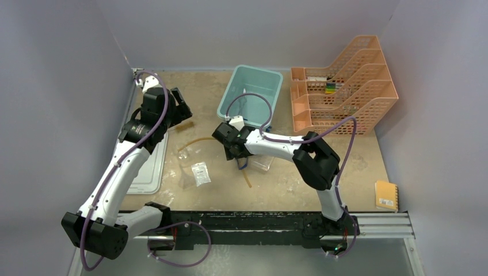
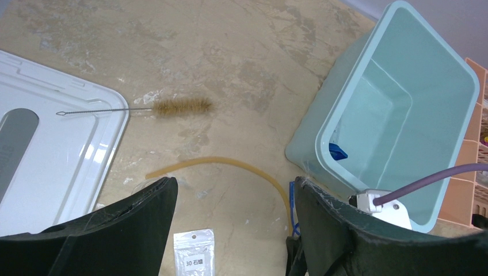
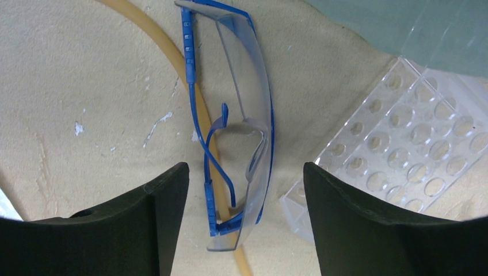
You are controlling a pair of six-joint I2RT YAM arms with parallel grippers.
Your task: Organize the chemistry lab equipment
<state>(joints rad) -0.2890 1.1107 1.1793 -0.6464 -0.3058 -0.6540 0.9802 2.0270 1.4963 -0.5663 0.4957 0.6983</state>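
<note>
The right pincer point(image 3: 244, 172) hangs over the counter point(image 1: 288, 190) with its jaws spread wide and gripping nothing. They straddle the blue-framed clear goggles point(image 3: 253, 86), which lie flat between the two dark fingers point(image 3: 144, 230). Whether either finger touches the frame cannot be made out.

The amber rubber tube point(image 3: 155, 35) runs under the goggles from 11 o'clock to 6 o'clock, partly masked by the blue arm of the frame. At 3 o'clock sits the clear rack point(image 3: 414, 144), with its near corner behind the right finger and its far end cut off.

From overhead, the arm hides most of the goggles and rack. The teal bin point(image 1: 230, 95) stands at 12 o'clock, the orange mesh tiered tray point(image 1: 345, 92) at 2 o'clock, and the small yellow notebook point(image 1: 386, 195) at 4 o'clock.

The left pincer point(image 2: 234, 190) is also wide open and empty, raised over the same tube. A small plastic packet point(image 2: 194, 253) at its 6 o'clock is clipped by the frame edge. The thin brush point(image 2: 183, 107) lies at 11 o'clock, its wire handle resting on a white lid point(image 2: 63, 149). Inside the bin, a blue object point(image 2: 337, 151) peeks past the rim, too hidden to identify.
</note>
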